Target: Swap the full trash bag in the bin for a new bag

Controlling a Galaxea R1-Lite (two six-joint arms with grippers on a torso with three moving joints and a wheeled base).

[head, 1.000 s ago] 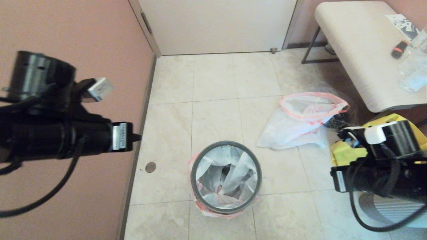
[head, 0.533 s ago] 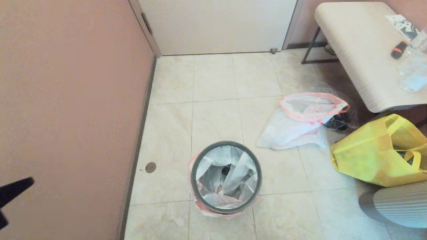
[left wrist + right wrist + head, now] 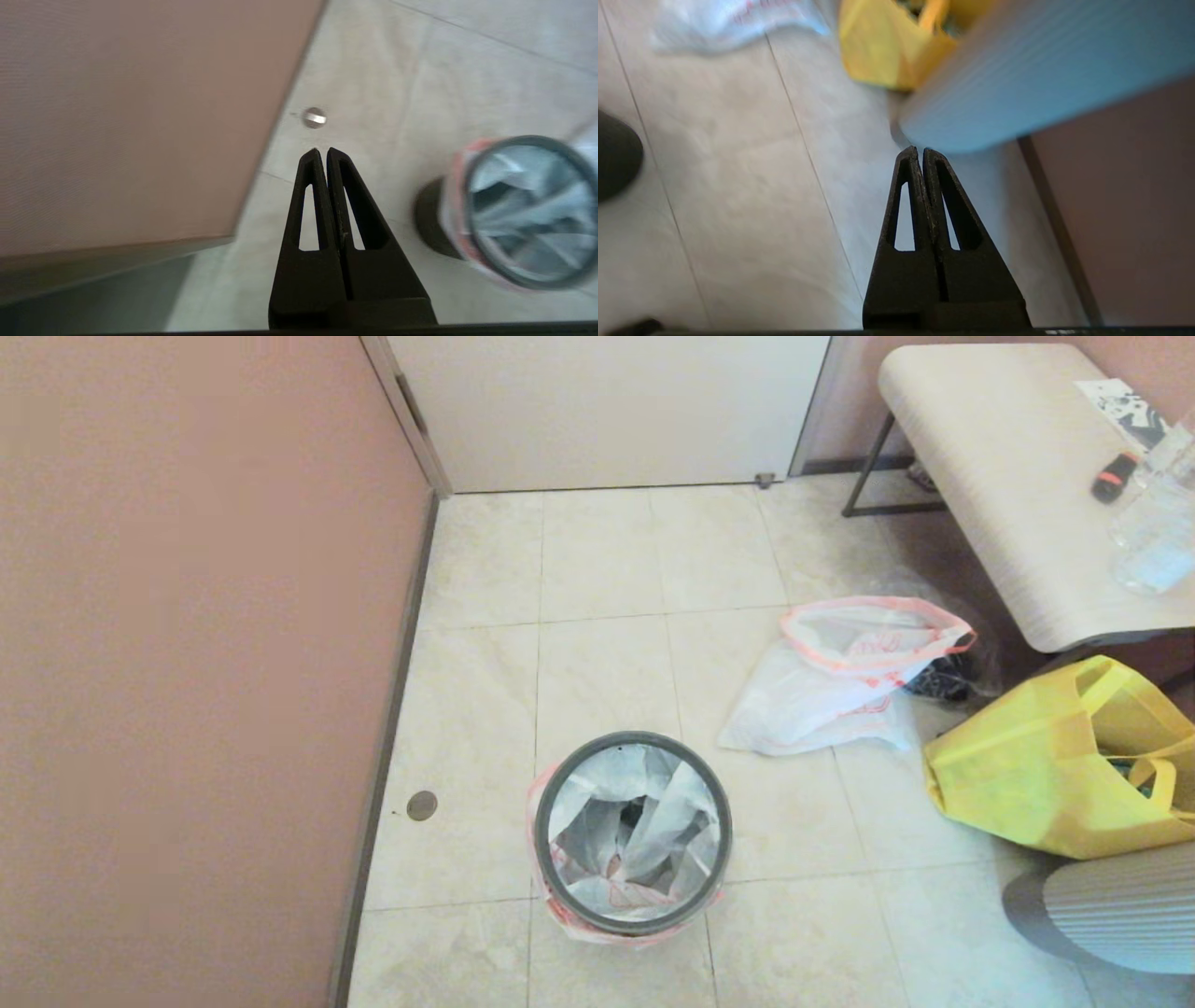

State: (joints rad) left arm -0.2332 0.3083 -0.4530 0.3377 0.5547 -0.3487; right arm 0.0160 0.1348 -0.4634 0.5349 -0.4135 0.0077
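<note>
Head view: bin [image 3: 633,833] upright on floor, mouth up, bag-lined.

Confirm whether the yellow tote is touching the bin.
No: in the head view the yellow tote lies apart from the bin, with bare floor tiles between them.

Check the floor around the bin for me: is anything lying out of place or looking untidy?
Yes. A white bag with a red drawstring lies slumped on the tiles right of the bin, mouth gaping, against a dark item. The bin's liner sits crumpled inside, its red edge bunched unevenly under the hoop. Nothing looks spilled.
</note>
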